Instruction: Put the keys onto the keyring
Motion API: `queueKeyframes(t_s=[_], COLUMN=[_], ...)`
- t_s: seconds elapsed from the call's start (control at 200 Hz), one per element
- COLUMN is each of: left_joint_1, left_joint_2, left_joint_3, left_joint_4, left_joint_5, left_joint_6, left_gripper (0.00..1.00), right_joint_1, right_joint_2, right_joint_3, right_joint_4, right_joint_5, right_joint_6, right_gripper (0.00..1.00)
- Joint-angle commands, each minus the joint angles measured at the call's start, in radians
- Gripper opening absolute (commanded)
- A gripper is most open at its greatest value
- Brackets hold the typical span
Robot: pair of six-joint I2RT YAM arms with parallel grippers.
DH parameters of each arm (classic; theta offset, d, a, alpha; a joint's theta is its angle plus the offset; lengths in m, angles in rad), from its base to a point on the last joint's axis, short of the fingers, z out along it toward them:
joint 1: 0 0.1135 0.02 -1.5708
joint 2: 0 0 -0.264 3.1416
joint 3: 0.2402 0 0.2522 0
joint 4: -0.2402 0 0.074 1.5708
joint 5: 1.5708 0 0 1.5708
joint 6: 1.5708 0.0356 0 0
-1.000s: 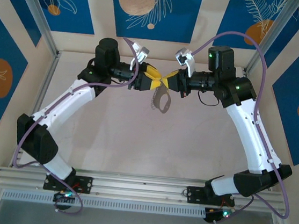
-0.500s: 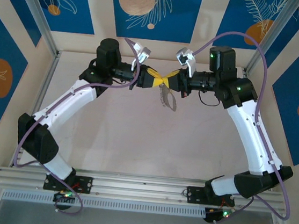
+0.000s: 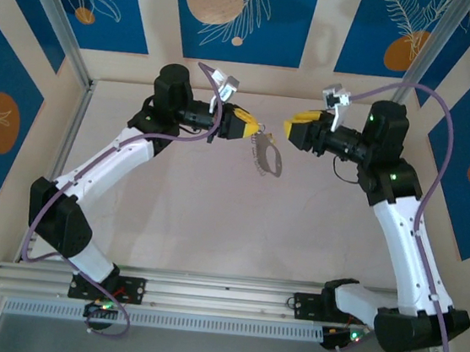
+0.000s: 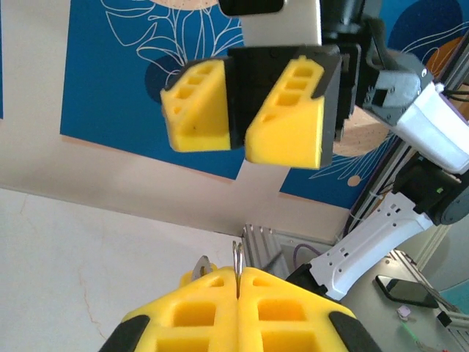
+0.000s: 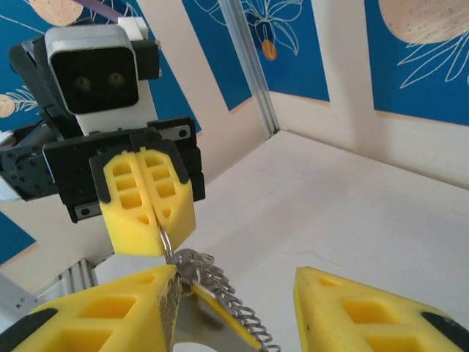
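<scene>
The keyring (image 3: 267,156), a flat grey oval loop with a pale toothed strip, hangs above the table from a thin wire ring (image 4: 237,262). My left gripper (image 3: 250,130) is shut on that wire ring, fingertips pressed together (image 4: 237,277). The right wrist view has the left gripper (image 5: 156,246) pinching the ring, with the loop and coiled strip (image 5: 234,297) dangling below. A thin yellow edge (image 5: 227,314) runs along the loop; I cannot tell whether it is the key. My right gripper (image 3: 292,126) stands open just right of the keyring, holding nothing (image 5: 234,282).
The pale table top (image 3: 213,216) is bounded by an aluminium rail (image 3: 70,136) on the left and beige walls with blue panels behind. Both arm bases sit on the front rail (image 3: 221,298). The two grippers face each other at the back centre, a short gap apart.
The right gripper has opened, let go of the keyring and drawn back to the right. The left gripper has shut on the wire ring, and the keyring now hangs from it alone.
</scene>
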Motion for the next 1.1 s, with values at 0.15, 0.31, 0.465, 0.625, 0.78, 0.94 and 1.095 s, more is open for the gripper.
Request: queueKeyframes(t_s=[0.15, 0.31, 0.465, 0.625, 0.78, 0.94, 1.095], left_joint_1=[0.000, 0.006, 0.010, 0.013, 0.013, 0.013, 0.012], left_joint_2=[-0.028, -0.032, -0.036, -0.052, -0.054, -0.048, -0.048], left_joint_3=[0.006, 0.007, 0.008, -0.006, -0.015, -0.020, -0.023], left_joint_4=[0.046, 0.060, 0.063, 0.083, 0.135, 0.188, 0.206], left_joint_5=[-0.011, -0.010, -0.006, 0.001, 0.008, 0.009, 0.004], left_joint_6=[-0.011, -0.024, -0.030, -0.042, -0.082, -0.127, -0.143], left_gripper=[0.00, 0.00, 0.00, 0.00, 0.00, 0.00, 0.00], right_joint_1=[0.065, 0.169, 0.255, 0.313, 0.371, 0.404, 0.421], right_joint_2=[-0.069, -0.098, -0.116, -0.120, -0.126, -0.128, -0.129], right_joint_3=[-0.259, -0.336, -0.368, -0.389, -0.395, -0.388, -0.365], right_joint_4=[0.241, 0.279, 0.285, 0.296, 0.297, 0.299, 0.295], right_joint_5=[0.269, 0.385, 0.466, 0.522, 0.592, 0.615, 0.648], right_joint_6=[0.107, 0.065, 0.025, 0.001, -0.035, -0.058, -0.088], right_gripper=[0.47, 0.48, 0.50, 0.52, 0.53, 0.53, 0.54])
